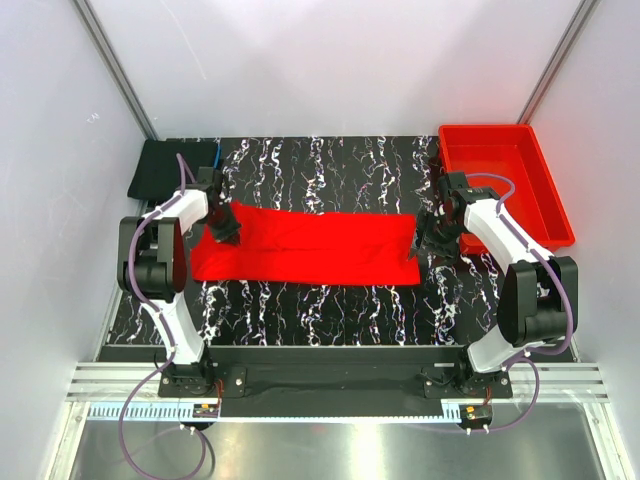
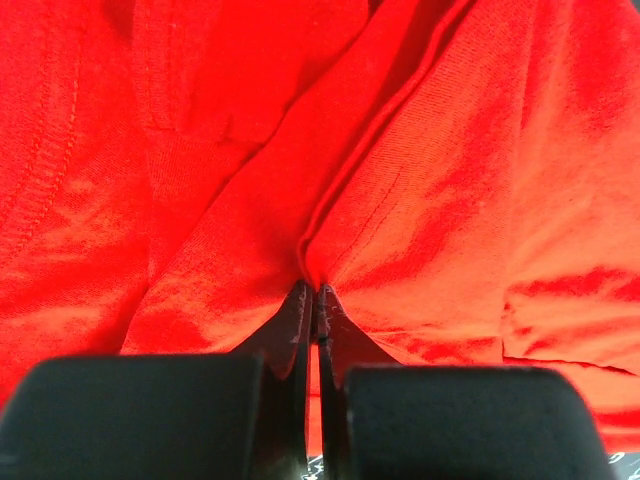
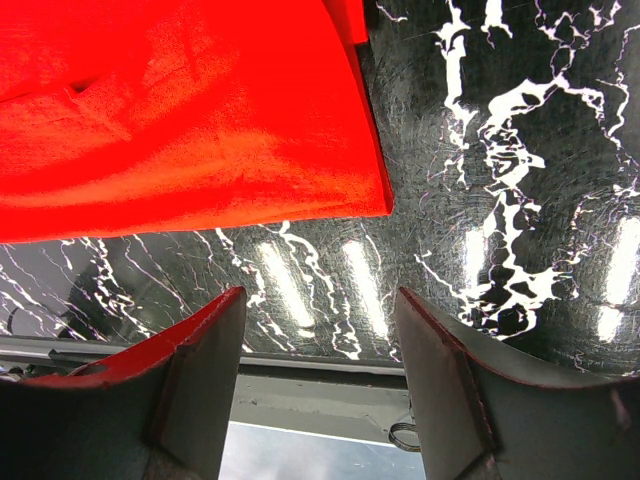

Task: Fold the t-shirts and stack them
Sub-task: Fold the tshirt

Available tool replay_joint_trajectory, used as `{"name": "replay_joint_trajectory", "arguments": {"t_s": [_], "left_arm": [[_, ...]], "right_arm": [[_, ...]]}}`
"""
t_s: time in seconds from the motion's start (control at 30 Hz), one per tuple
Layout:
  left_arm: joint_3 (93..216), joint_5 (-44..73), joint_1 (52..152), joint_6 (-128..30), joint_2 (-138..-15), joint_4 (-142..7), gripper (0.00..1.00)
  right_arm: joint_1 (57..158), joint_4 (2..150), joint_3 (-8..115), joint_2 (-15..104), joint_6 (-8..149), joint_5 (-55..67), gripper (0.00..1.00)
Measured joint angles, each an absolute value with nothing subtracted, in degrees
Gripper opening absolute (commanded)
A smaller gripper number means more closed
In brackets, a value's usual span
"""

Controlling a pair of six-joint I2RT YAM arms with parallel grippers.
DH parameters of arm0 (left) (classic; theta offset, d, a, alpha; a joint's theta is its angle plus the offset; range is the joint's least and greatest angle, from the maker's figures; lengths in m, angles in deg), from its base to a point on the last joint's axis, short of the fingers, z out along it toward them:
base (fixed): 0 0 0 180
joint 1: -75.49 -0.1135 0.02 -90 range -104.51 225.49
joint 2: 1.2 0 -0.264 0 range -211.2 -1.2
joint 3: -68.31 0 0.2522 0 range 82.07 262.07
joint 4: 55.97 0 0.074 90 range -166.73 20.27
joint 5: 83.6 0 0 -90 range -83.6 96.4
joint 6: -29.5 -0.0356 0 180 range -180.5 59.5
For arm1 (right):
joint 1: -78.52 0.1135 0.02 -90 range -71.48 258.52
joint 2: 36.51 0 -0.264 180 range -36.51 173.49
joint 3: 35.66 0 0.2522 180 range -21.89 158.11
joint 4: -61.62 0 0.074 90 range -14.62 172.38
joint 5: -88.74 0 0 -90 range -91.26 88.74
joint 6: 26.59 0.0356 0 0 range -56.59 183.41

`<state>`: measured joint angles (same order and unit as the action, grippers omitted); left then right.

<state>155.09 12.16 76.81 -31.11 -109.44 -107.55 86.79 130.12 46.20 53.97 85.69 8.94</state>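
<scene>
A: Where are we?
B: The left gripper (image 2: 315, 290) is pinched shut on the bright red cloth t-shirt (image 1: 310, 245) at its left end. The right gripper (image 3: 320, 292) is wide and empty, beside its right end on the marbled black counter (image 1: 330, 300).
A: What's left?
B: It looks only part-folded, a long strip. The folded black t-shirt (image 1: 170, 168) sits far left, nothing stacked on it.

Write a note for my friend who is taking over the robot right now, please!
Left claw: shut, pinching the bright red cloth t-shirt at its left end.
Right claw: open, empty, beside the shirt's right end.
Folded black cloth t-shirt: far left table corner.
Done: red shirt looks folded into a long strip.
Left: fold it smaller, stack it on the black one.
</scene>
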Motion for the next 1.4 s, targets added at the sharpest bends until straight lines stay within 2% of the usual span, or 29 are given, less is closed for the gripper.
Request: {"name": "replay_joint_trajectory", "arguments": {"t_s": [0.17, 0.3, 0.33, 0.37, 0.43, 0.47, 0.5, 0.53, 0.6, 0.77, 0.93, 1.0, 1.1, 1.23, 1.3, 1.4], "left_arm": [[156.99, 13.8, 78.04, -30.59, -109.44, -107.45, 0.0], [163.17, 16.47, 80.46, -29.43, -110.27, -107.77, 0.0], [165.29, 17.08, 81.2, -29.08, -110.97, -107.6, 0.1], [167.41, 17.73, 82.1, -28.95, -111.72, -107.23, 0.13], [170.76, 19.07, 83.7, -28.47, -113.25, -106.92, 0.27], [172.31, 19.81, 84.55, -28.58, -114.05, -106.92, 0.49], [173.47, 20.2, 85.42, -28.97, -114.78, -106.96, 0.56], [174.32, 20.2, 86.32, -29.01, -115.32, -107.31, 0.69], [174.69, 19.74, 87.57, -28.97, -115.47, -108.01, 0.76], [171.46, 15.33, 87.11, -30.48, -111.3, -110.2, 0.76], [159.0, 12.12, 78.28, -31.86, -97.62, -110.99, 0.62], [153.67, 11.66, 73.27, -32.64, -92.59, -110.83, 0.62], [146.41, 9.95, 66.69, -33.93, -87.37, -111.77, 0.62], [141.12, 9.16, 65.47, -34.37, -84.55, -113.78, 0.54], [139.22, 9.38, 65.49, -34.09, -83.0, -113.83, 0.47], [137.89, 10.94, 65.51, -33.32, -81.4, -113.06, 0.43]], "right_arm": [[86.79, 130.15, 46.2, 53.97, 85.72, 8.94, 0.69], [86.79, 130.15, 46.2, 53.97, 85.82, 8.94, 0.69], [86.79, 130.15, 46.2, 53.97, 85.91, 8.94, 0.69], [86.79, 130.15, 46.2, 53.97, 85.93, 8.94, 0.69], [86.79, 130.15, 46.22, 53.99, 85.98, 8.94, 0.69], [86.79, 130.15, 46.22, 54.03, 86.0, 8.96, 0.69], [86.79, 130.15, 46.27, 54.12, 86.09, 8.96, 0.69], [86.79, 130.12, 46.4, 54.34, 86.13, 8.96, 0.69], [86.79, 130.19, 46.83, 54.86, 86.15, 8.98, 0.69], [86.84, 129.51, 48.52, 56.74, 86.15, 9.42, 0.69], [87.84, 128.18, 49.65, 59.56, 86.09, 10.25, 0.66], [88.5, 127.57, 49.94, 60.85, 86.06, 10.68, 0.64], [89.26, 127.0, 50.0, 62.36, 86.09, 11.93, 0.6], [90.29, 126.02, 50.0, 63.8, 86.06, 13.24, 0.52], [90.66, 125.78, 49.98, 64.06, 86.09, 13.46, 0.42], [90.9, 125.01, 49.74, 64.09, 86.04, 13.88, 0.37]]}}
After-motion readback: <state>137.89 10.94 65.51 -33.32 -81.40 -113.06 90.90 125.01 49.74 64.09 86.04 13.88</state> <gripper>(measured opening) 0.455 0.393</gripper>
